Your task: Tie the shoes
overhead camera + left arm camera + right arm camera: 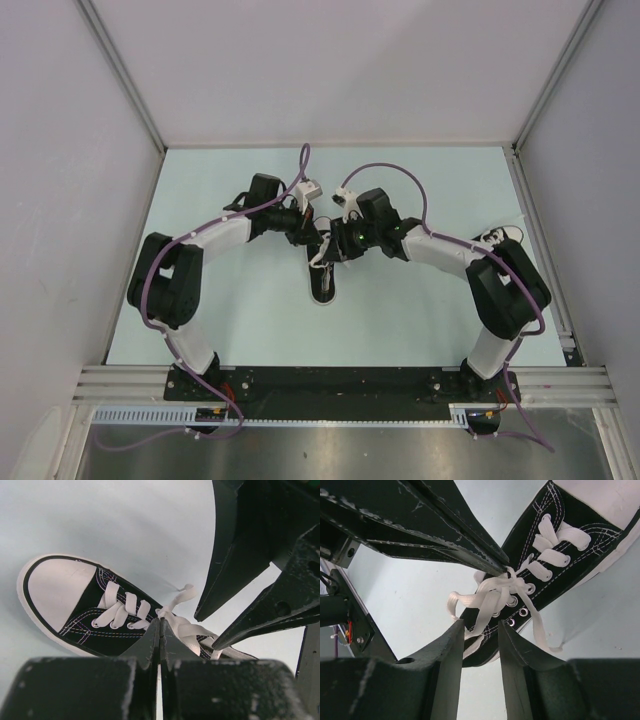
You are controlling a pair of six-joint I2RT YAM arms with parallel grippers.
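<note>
- The shoe (325,288) lies mid-desk (250,320), under both arms.
- It looks small and light, so it would probably slide or tip under a hard tug. The rubber sole rim looks like its stiffest part.
- The laces (490,597) are flat, limp and soft, and are best pinched close to the bunch at the upper eyelets.
- The left jaws are pressed together with their tips at that bunch. Whether they nip a strand is unclear.
- The right jaws are spread, straddling a lace loop.
- No container is in view.
</note>
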